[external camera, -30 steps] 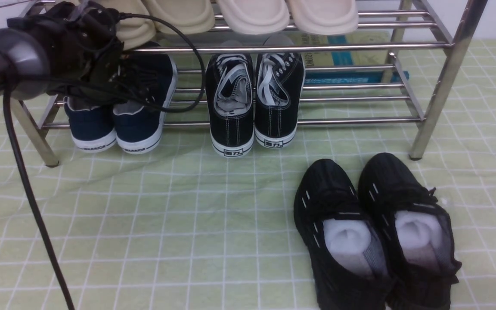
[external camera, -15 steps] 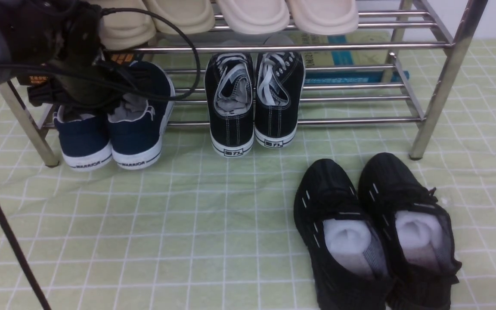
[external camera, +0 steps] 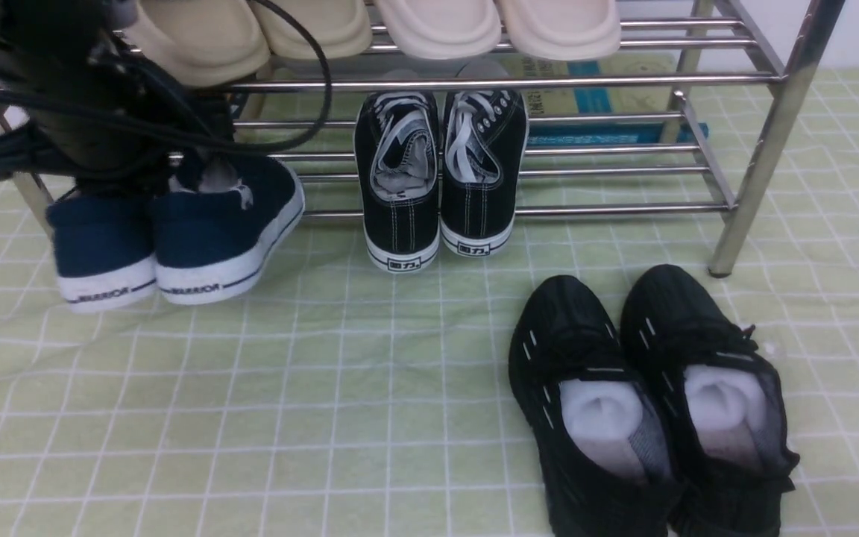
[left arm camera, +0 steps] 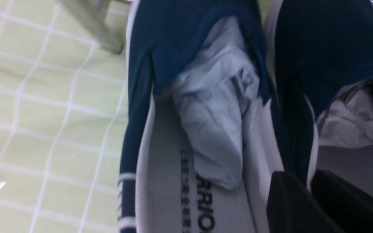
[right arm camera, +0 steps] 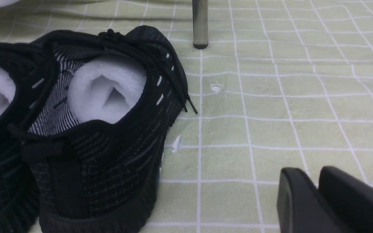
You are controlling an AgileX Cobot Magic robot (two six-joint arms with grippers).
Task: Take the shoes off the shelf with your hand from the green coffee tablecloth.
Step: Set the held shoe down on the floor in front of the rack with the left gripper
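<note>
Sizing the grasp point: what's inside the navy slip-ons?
Crumpled white paper stuffing fills each of the navy slip-ons. One also shows a pale insole with printed lettering. The left gripper pinches their two adjoining walls. The toe ends are hidden under the uppers.

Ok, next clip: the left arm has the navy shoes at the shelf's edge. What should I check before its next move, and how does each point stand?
1. Left gripper shut on the shoes: ok, it pinches their two inner walls together.
2. Both shoes in the grip: ok.
3. Toes clear of the shelf: cannot tell, they are partly hidden in the front view.
4. Bare cloth in front of the heels for setting down: ok.
5. Right gripper out of the way: ok, shut, low over the cloth beside the trainers.
</note>
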